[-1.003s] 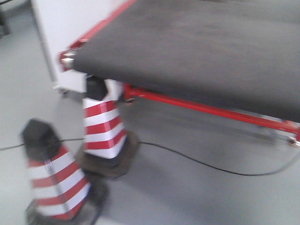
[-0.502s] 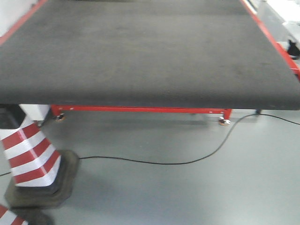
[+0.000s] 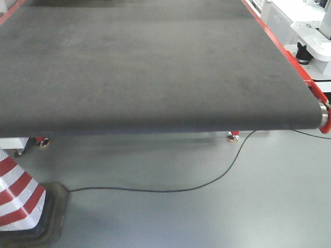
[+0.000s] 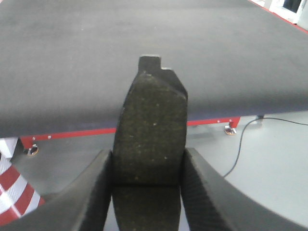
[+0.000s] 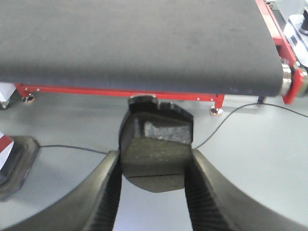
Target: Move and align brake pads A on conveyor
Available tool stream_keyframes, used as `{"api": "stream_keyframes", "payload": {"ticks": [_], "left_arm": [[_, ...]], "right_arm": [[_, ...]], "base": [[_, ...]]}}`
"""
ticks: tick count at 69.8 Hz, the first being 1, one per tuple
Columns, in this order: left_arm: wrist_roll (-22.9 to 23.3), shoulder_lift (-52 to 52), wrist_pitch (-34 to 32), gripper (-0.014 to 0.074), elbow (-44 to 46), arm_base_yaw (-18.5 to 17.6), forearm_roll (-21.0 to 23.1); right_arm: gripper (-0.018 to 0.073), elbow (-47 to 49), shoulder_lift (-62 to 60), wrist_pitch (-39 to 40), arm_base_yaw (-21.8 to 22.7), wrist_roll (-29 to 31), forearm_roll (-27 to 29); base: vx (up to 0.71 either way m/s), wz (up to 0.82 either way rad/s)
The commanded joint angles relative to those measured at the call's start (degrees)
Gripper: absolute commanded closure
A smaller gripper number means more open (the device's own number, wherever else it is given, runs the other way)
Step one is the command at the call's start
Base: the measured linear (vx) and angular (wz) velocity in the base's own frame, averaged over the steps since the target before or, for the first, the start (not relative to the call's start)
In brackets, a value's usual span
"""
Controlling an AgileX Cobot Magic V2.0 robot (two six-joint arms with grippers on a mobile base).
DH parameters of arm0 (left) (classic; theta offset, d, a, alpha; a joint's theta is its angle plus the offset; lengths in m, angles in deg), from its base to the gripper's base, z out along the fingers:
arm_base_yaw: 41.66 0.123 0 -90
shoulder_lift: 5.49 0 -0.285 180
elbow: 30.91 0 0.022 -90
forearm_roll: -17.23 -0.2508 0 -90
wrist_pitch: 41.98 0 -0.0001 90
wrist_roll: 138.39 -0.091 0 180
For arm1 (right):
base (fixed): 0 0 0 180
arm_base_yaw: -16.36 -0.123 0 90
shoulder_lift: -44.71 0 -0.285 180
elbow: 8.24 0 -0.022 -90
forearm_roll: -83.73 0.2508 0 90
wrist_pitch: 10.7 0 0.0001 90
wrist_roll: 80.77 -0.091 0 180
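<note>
The conveyor (image 3: 155, 62) is a wide dark charcoal belt with red edge stripes, filling the upper part of the front view; its near end shows as the conveyor (image 4: 72, 57) in the left wrist view and the conveyor (image 5: 134, 43) in the right wrist view. My left gripper (image 4: 148, 166) is shut on a dark grey brake pad (image 4: 151, 130), held lengthwise, its end tab pointing at the belt. My right gripper (image 5: 155, 163) is shut on another brake pad (image 5: 156, 144), which hangs over the floor short of the belt end. Neither gripper shows in the front view.
A red-and-white striped cone (image 3: 20, 201) on a black base stands on the grey floor at lower left. A black cable (image 3: 170, 188) snakes across the floor under the belt end. Red frame legs (image 5: 120, 92) run below the belt. White equipment (image 3: 310, 36) stands at the right.
The front view has swung right and closer to the belt end: two cones filled the left side, now only one shows at the corner, and the belt's right roller has come into view.
</note>
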Motion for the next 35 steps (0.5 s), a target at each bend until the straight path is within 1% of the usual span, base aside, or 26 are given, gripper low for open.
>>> {"api": "stream_keyframes", "payload": {"ticks": [1, 14, 35], "left_arm": [[0.3, 0.6, -5.2, 0.0602, 1.6, -0.1, 0.5], [0.3, 0.6, -5.2, 0.0602, 1.6, -0.1, 0.5], [0.3, 0.6, -5.2, 0.0602, 1.6, -0.1, 0.5]], "right_arm": [[0.0564, 1.6, 0.6, 5.1, 0.0, 0.5, -0.3], [0.0564, 1.6, 0.6, 5.1, 0.0, 0.5, -0.3], [0.0564, 1.6, 0.6, 5.1, 0.0, 0.5, -0.3]], "base": [[0.28, -0.01], [0.34, 0.07], [0.42, 0.09]]}}
